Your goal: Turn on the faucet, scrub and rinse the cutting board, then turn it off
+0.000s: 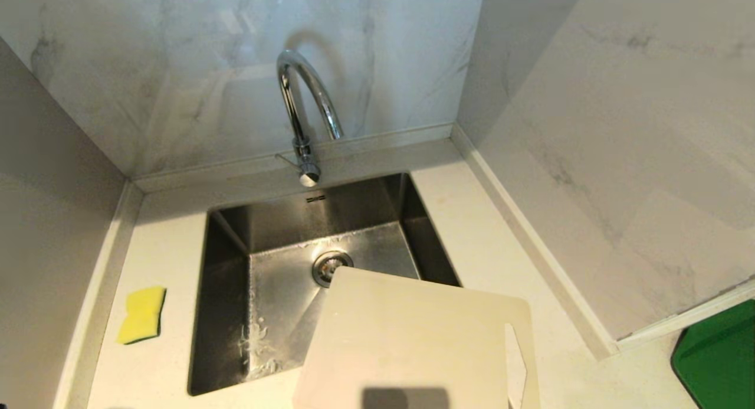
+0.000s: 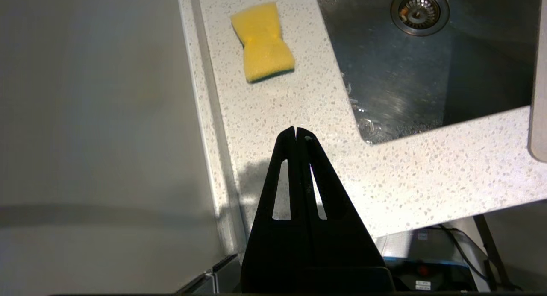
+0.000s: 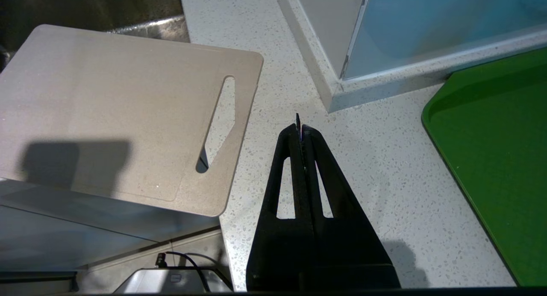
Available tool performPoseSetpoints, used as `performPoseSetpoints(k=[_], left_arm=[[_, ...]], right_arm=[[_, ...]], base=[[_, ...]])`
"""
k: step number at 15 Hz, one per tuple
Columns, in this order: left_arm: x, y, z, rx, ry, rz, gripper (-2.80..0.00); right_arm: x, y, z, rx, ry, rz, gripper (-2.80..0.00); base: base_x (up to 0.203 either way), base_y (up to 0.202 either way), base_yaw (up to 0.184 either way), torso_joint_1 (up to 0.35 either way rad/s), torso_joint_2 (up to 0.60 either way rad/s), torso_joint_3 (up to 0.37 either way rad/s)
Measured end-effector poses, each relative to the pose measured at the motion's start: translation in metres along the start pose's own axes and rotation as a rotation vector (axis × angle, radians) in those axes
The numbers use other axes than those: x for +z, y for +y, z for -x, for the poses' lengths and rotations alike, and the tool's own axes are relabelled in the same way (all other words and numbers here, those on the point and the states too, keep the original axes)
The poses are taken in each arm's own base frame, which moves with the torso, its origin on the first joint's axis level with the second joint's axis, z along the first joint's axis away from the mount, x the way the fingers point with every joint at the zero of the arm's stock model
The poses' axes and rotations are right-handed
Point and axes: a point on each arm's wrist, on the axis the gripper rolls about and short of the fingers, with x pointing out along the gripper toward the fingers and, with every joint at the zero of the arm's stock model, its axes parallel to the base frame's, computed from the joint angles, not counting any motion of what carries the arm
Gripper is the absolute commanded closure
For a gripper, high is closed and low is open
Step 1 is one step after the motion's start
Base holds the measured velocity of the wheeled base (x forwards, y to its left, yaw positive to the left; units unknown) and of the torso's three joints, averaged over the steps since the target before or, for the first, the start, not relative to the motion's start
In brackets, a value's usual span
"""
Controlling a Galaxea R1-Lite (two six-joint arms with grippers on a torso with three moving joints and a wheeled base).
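The chrome gooseneck faucet [image 1: 302, 111] stands behind the steel sink [image 1: 227, 314], its spout over the basin; no water runs from it. The cream cutting board [image 1: 413, 338] lies flat at the front right, partly over the sink's near corner and partly on the counter, slot handle to the right [image 3: 219, 121]. Neither arm shows in the head view. My left gripper [image 2: 296, 133] is shut and empty above the counter's front left part, short of the sponge. My right gripper [image 3: 300, 128] is shut and empty over the counter, to the right of the board.
A yellow-and-green sponge [image 1: 141, 314] [image 2: 263, 42] lies on the counter left of the sink. A green tray [image 1: 716, 356] [image 3: 495, 150] sits at the far right. Marble walls close in the back and right; a plain wall stands close on the left.
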Motion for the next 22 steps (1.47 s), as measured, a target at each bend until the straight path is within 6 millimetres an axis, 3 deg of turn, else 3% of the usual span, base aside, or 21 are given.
performPoseSetpoints(k=[8, 22], left_arm=[[-0.037, -0.002, 0.024, -0.064, -0.014, -0.031, 0.0], [-0.045, -0.001, 0.042, -0.068, -0.254, 0.012, 0.0]], right_arm=[[0.0, 0.0, 0.0, -0.001, -0.001, 0.0, 0.0], [0.0, 0.0, 0.0, -0.001, 0.0, 0.0, 0.0]], base=[[0.0, 0.0, 0.0, 0.0, 0.0, 0.0], [0.0, 0.0, 0.0, 0.0, 0.0, 0.0]])
